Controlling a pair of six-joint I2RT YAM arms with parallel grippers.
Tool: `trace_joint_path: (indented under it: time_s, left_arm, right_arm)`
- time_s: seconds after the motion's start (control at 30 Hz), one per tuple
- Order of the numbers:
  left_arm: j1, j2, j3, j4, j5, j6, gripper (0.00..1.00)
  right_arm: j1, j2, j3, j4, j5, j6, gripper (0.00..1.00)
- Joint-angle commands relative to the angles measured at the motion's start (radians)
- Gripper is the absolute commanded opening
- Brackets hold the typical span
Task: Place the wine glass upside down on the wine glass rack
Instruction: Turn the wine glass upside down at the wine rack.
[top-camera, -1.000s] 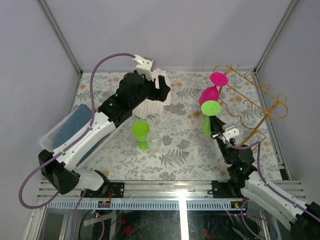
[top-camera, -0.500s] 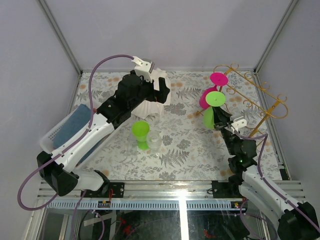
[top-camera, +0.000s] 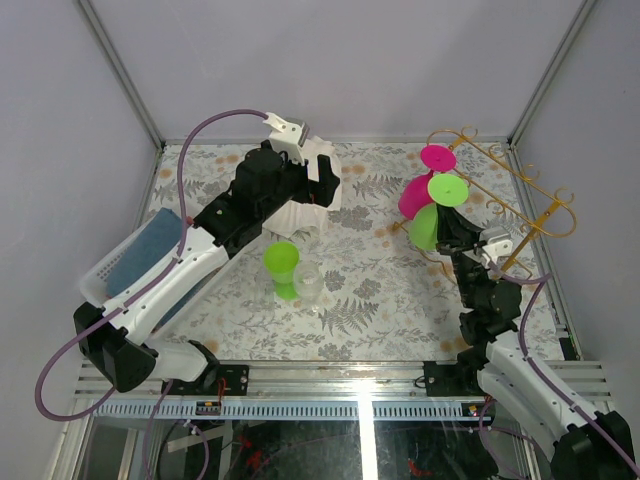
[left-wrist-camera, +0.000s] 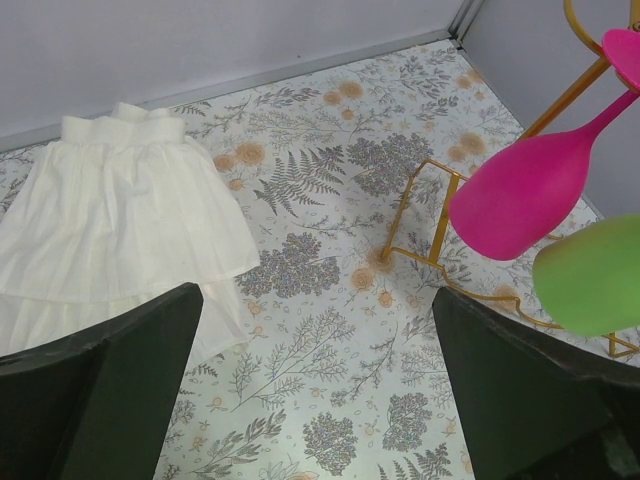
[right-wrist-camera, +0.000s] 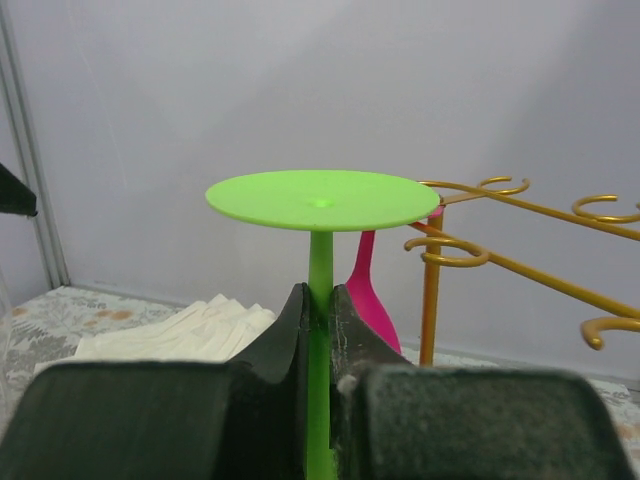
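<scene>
Right hand (right-wrist-camera: 320, 305), clamped on wine glass (right-wrist-camera: 318, 200) stem

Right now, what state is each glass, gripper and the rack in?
green wine glass: inverted, held by stem
right gripper: shut on that stem
left gripper: open, empty
wine glass rack: upright
pink wine glass: hanging inverted from rack
green cup: upright
clear glass: upright

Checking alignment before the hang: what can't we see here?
Right wrist: bowl of the green wine glass, hidden below the fingers of the right gripper.
Left wrist: its bowl, cut off by the right edge.
Top external: foot height against the wine glass rack; overhead angle hides it.
</scene>
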Motion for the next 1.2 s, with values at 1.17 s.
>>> trace_joint_path:
  time_s: [1.17]
  left_arm:
    - [-0.002,-0.023,-0.001,0.043,-0.005,0.034,1.0]
  right_arm:
    - [-0.006,0.095,0.131,-0.077,0.372,0.061,0.0]
